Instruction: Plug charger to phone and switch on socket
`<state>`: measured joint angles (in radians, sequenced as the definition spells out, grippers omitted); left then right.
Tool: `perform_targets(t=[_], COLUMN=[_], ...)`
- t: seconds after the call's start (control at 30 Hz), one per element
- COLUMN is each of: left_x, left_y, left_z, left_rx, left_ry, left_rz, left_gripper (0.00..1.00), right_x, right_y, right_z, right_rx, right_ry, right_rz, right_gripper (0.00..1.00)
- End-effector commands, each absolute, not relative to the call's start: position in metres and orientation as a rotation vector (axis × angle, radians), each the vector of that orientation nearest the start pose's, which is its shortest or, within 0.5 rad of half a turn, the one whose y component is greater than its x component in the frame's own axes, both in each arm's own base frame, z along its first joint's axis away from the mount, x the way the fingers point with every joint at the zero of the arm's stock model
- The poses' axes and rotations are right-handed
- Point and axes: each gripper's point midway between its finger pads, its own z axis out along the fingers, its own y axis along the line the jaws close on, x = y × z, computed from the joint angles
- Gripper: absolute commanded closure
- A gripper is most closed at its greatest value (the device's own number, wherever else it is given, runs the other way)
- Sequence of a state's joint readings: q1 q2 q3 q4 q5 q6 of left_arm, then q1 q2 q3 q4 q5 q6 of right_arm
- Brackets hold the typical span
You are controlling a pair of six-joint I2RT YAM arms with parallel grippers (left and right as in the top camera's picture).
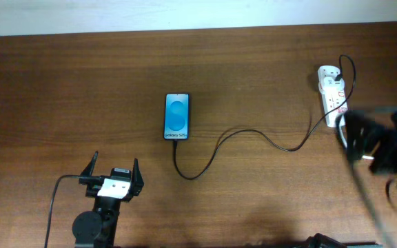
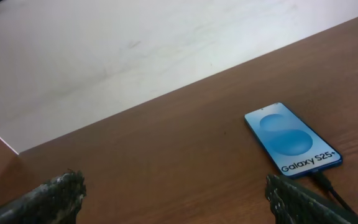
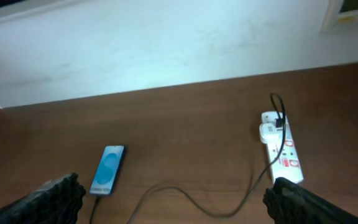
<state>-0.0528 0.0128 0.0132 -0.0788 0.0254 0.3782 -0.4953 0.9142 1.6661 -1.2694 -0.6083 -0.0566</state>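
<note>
Overhead: phone (image 1: 177, 116) lies flat, screen up, mid-tabletop (image 1: 253, 62). The charger (image 1: 250, 131) cable meets the phone's lower edge, loops toward the near side, then runs right to the socket (image 1: 331, 93) by the tabletop's right end, reaching its far end. Socket switch position: cannot tell. Left fingers (image 2: 55, 196) are spread wide with nothing between them, near-left of the phone and apart from it. Right fingers (image 3: 306, 202) are likewise wide apart and empty, just on the near side of the socket; they are blurred in overhead.
</note>
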Motion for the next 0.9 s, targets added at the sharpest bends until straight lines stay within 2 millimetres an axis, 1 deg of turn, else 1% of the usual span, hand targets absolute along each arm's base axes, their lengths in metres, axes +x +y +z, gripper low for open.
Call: perform_targets(t=[0.0,0.07,0.13,0.2,0.3,0.37,0.43,0.53,0.7,0.8,0.87], left_x=[0.245,0.245,0.245,0.245,0.245,0.245,0.245,0.245,0.245,0.245,0.245], left_y=[-0.016,-0.016,-0.016,-0.016,-0.016,-0.016,-0.016,-0.016,-0.016,-0.016,-0.016], left_z=[0.156,0.156,0.156,0.156,0.156,0.156,0.156,0.156,0.156,0.156,0.156], left_rx=[0.364,0.364,0.364,0.364,0.364,0.364,0.364,0.364,0.364,0.364,0.364], left_ry=[1.614,1.614,1.614,1.614,1.614,1.614,1.614,1.614,1.614,1.614,1.614], left_rz=[0.226,0.226,0.226,0.226,0.226,0.226,0.226,0.226,0.226,0.226,0.226], left_gripper=[0.01,0.01,0.01,0.01,0.01,0.01,0.01,0.01,0.01,0.01,0.01], right_x=[0.185,0.175,0.165,0.15,0.133,0.129,0.129,0.138,0.168,0.186,0.201], right_y=[0.008,0.008,0.013,0.021,0.03,0.033,0.034,0.034,0.034,0.034,0.034], right_z=[0.434,0.433,0.426,0.41,0.393,0.389,0.383,0.375,0.352,0.338,0.328], right_rx=[0.052,0.059,0.005,-0.066,-0.078,-0.073,-0.073,-0.144,-0.302,-0.358,-0.398], right_ry=[1.963,1.957,1.983,2.039,2.11,2.124,2.135,2.083,1.908,1.813,1.717], right_rz=[0.219,0.18,0.147,0.123,0.145,0.16,0.177,0.16,0.112,0.085,0.057], right_gripper=[0.02,0.02,0.02,0.02,0.02,0.02,0.02,0.02,0.02,0.02,0.02])
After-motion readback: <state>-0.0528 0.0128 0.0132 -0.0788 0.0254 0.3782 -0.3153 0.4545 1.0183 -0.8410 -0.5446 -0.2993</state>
